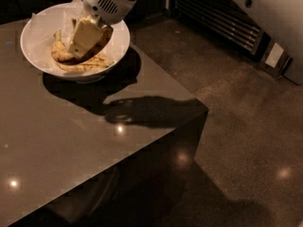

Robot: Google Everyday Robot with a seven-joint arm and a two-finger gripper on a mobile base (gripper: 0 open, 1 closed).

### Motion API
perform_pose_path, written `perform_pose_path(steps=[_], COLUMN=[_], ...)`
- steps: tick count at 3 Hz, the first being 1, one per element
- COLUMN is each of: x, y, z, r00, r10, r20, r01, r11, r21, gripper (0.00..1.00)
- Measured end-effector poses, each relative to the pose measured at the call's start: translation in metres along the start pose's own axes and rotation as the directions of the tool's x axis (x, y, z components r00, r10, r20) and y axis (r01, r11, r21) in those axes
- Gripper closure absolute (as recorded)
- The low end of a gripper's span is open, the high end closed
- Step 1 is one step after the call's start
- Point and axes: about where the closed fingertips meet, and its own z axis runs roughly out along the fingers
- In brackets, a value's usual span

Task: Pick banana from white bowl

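Banana (60, 55) is over bowl (31, 40), left of centre, at end effector (87, 44). Probably light and soft, bruises easily, and the peel may slip, so grip gently across its middle. Bowl, on bench (71, 141), holds paper (47, 22) and paler streaked bananas (91, 63). End effector is over bowl; can't tell whether it's clenched or released.
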Motion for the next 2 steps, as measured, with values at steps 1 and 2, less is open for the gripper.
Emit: perform_pose_path(steps=[1, 2], x=[-0.002, -0.002], y=[0.031, 0.071], z=[-0.014, -0.021], r00=[0.998, 0.995], r10=[0.056, 0.095], r20=[0.018, 0.018], r01=[-0.056, -0.096], r11=[0.9981, 0.9942], r21=[0.027, 0.048], gripper=[1.0, 1.0])
